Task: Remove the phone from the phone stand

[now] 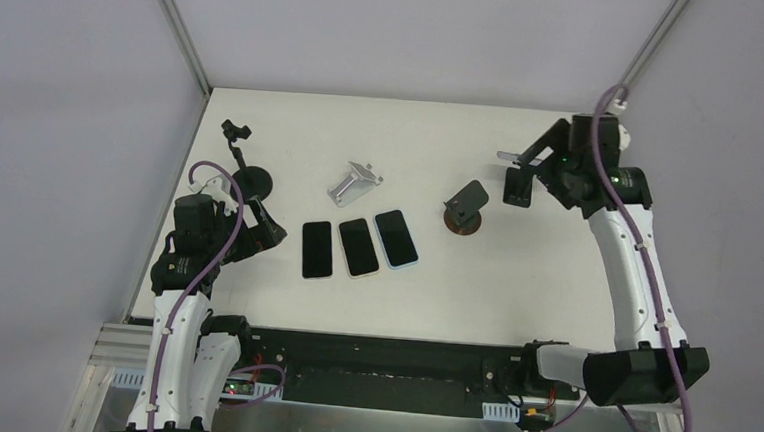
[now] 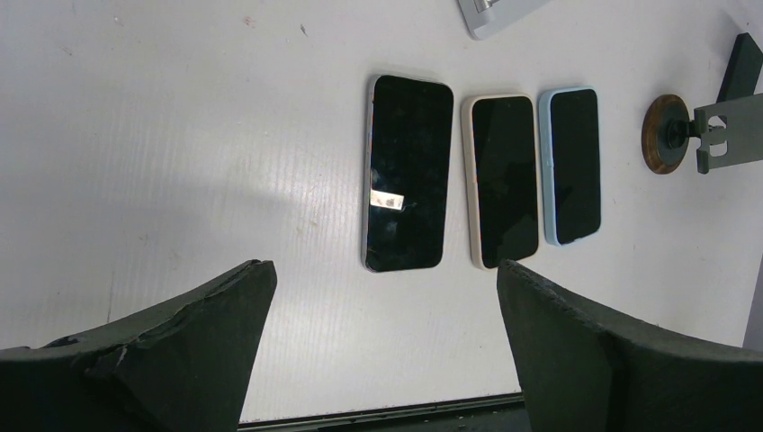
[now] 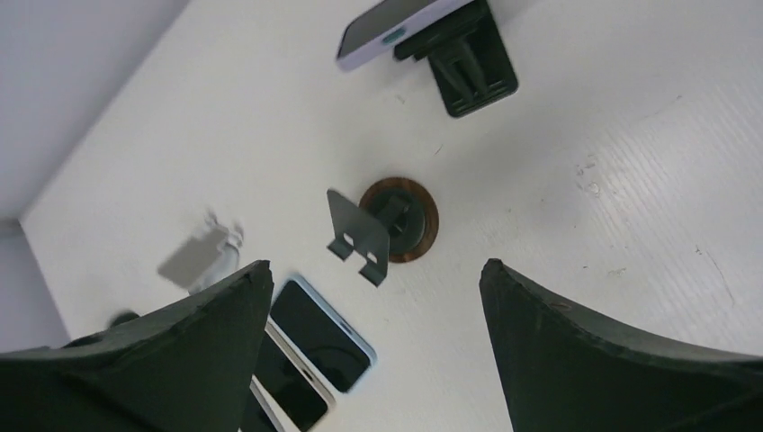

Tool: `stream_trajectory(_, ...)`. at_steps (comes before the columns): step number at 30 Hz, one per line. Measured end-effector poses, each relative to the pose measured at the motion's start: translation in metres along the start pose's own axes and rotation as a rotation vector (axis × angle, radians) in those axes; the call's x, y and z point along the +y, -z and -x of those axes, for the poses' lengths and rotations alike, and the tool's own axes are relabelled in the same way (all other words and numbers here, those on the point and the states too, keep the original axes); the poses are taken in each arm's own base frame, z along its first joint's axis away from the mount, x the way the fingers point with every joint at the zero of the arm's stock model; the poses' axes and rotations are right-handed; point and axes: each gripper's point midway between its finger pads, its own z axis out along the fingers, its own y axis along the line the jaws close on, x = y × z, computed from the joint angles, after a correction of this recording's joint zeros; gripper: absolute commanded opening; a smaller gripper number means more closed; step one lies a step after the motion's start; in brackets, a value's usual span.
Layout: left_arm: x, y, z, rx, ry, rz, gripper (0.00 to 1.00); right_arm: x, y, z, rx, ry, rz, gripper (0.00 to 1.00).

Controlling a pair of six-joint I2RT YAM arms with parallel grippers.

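A lavender phone (image 3: 396,22) leans on a small black stand (image 3: 470,65) at the back right of the table. In the top view the phone (image 1: 510,158) shows as a pale sliver above the stand (image 1: 518,191). My right gripper (image 1: 535,168) hovers just right of it, open and empty; in the right wrist view the gripper (image 3: 375,286) has the phone beyond its fingertips at the top edge. My left gripper (image 1: 267,231) is open and empty at the left, near the flat phones; it also shows in the left wrist view (image 2: 385,274).
Three phones lie flat mid-table: black (image 1: 317,249), beige (image 1: 359,247) and blue (image 1: 396,238). Empty stands: a round wooden-base one (image 1: 466,209), a silver one (image 1: 353,182) and a black gooseneck one (image 1: 245,173). Grey walls enclose the table.
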Motion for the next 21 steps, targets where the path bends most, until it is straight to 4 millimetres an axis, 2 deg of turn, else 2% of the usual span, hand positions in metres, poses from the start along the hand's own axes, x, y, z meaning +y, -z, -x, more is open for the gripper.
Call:
stream_trajectory(5, 0.0, 0.0, 0.0, 0.001, 0.0, 0.0, 1.0, -0.048, -0.01, 0.042, -0.055, -0.335, -0.081, 0.88)
stream_trajectory(7, 0.0, 0.0, 0.0, 0.001, 0.0, 0.0, 1.0, -0.063, -0.017, 0.052, -0.062, -0.457, -0.099, 0.88)
stream_trajectory(9, 0.0, 0.0, 0.0, 0.001, 0.0, 0.0, 1.0, -0.071, -0.027, 0.058, -0.051, -0.542, -0.106, 0.87)
stream_trajectory(17, 0.0, 0.0, 0.0, 0.001, 0.001, 0.0, 1.0, -0.087, -0.098, 0.055, 0.064, -0.753, -0.157, 0.86)
stream_trajectory(21, 0.0, 0.0, 0.0, 0.001, 0.001, 0.0, 1.0, -0.093, -0.125, 0.055, 0.099, -0.851, -0.163, 0.85)
